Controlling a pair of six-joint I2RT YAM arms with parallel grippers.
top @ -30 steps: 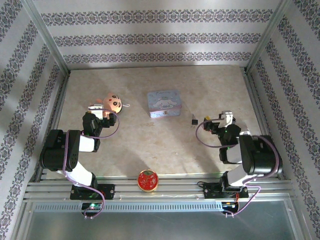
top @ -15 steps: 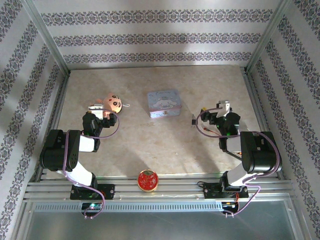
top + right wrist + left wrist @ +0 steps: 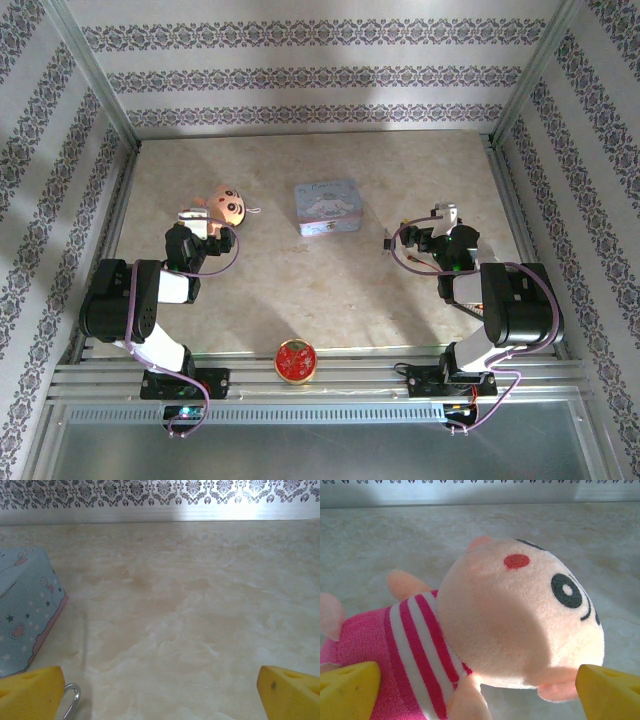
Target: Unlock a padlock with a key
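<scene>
Your right end effector [image 3: 160, 694] wide open and empty, padlock [image 3: 386, 241] just beside it at 9 o'clock (metal loop [image 3: 71, 700] by one fingertip)

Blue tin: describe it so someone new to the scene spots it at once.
On the marbled table, look just beyond the centre. The tin is a pale blue rectangular box with a cartoon print on its lid and a pink bottom edge. The plush doll to its left is soft and round-headed; the small dark item to its right is far smaller.
</scene>
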